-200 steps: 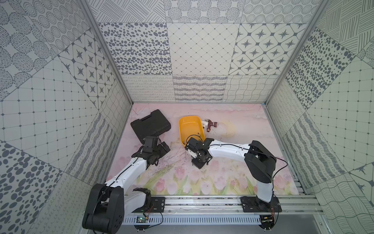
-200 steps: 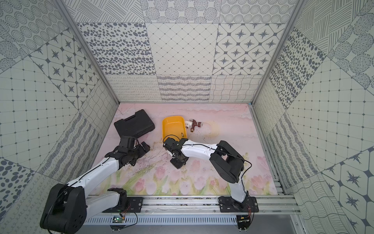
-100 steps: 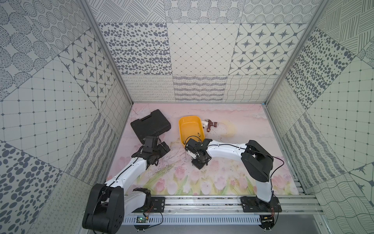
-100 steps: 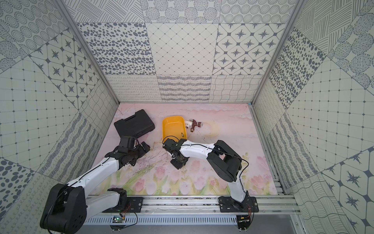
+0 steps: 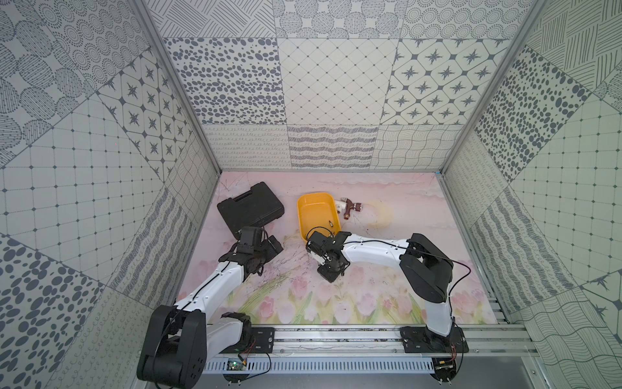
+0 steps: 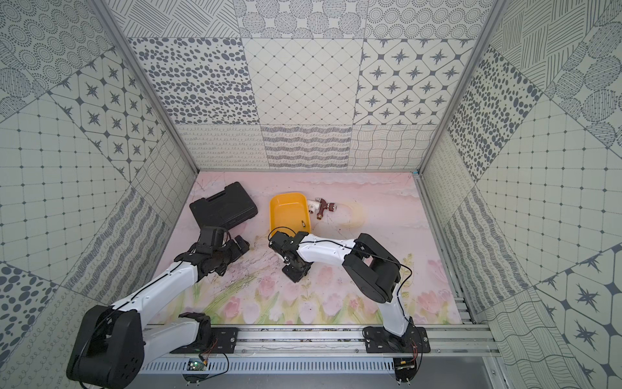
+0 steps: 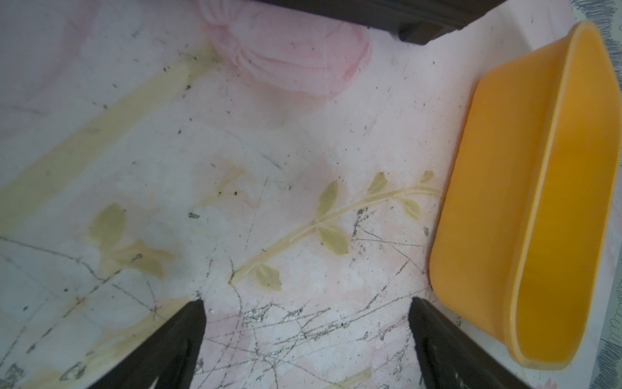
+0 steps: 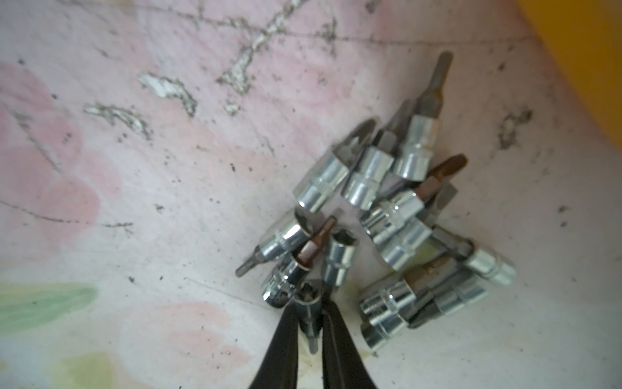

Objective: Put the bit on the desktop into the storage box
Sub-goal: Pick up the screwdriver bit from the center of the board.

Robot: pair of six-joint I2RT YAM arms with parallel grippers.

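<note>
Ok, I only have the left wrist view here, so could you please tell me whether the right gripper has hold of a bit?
Observer: Yes, the right gripper is shut on a bit.
Operator: Where are the other bits?
Observer: A pile of bits lies on the desktop right by it, close beside the storage box.
Operator: Is anything inside the box?
Observer: At least one bit lies on its floor, in both top views.

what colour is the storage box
The storage box is plain orange-yellow, which shows best in the left wrist view.
</note>
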